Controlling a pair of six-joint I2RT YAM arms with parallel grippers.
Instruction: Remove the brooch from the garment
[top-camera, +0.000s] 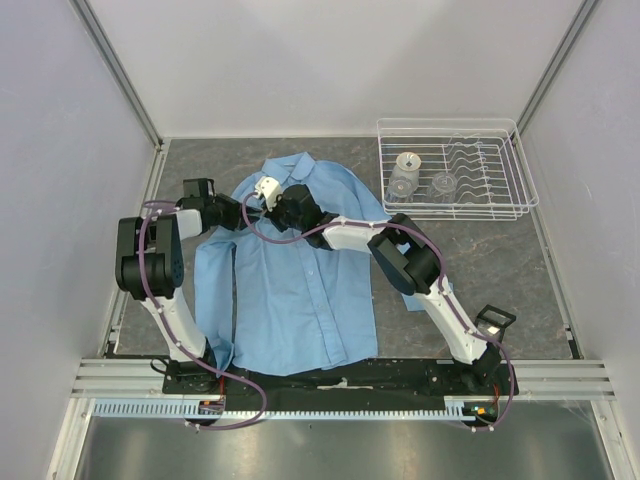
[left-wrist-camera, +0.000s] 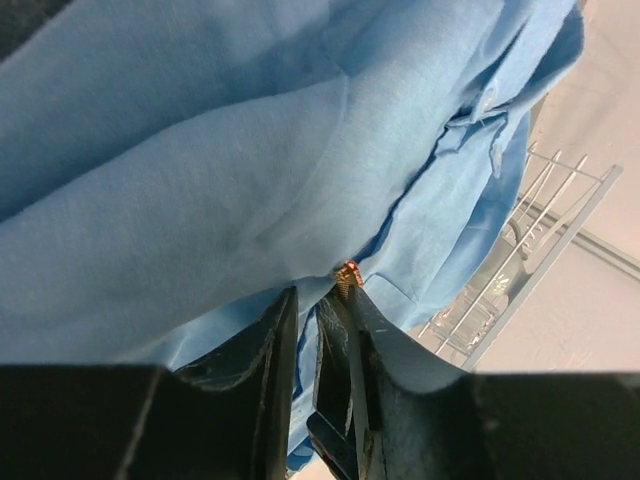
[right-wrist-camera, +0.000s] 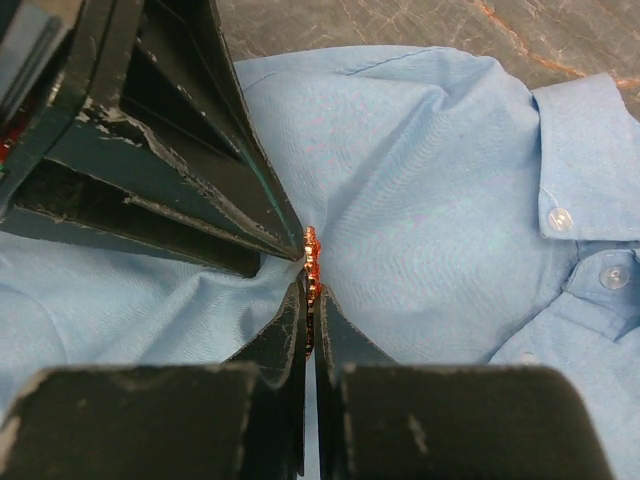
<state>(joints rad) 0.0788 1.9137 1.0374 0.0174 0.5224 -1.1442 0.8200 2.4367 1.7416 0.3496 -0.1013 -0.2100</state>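
Observation:
The garment (top-camera: 300, 290), a light blue button-up shirt, lies flat on the dark table with its collar toward the back. Both grippers meet over its upper chest. The brooch (right-wrist-camera: 311, 262) is a tiny orange-red pin seen edge-on, and my right gripper (right-wrist-camera: 312, 290) is shut on it. The left gripper's fingers (right-wrist-camera: 200, 170) come in from the upper left and are part open right beside the pin. In the left wrist view the brooch (left-wrist-camera: 347, 274) shows at the tip of my left gripper (left-wrist-camera: 315, 297), which holds nothing. In the top view the left gripper (top-camera: 255, 207) and right gripper (top-camera: 277, 208) hide the brooch.
A clear wire dish rack (top-camera: 500, 205) stands at the back right with a few small round items in it; its edge also shows as the rack (left-wrist-camera: 520, 270). The shirt collar (right-wrist-camera: 590, 140) and a white button (right-wrist-camera: 560, 217) lie to the right of the pin.

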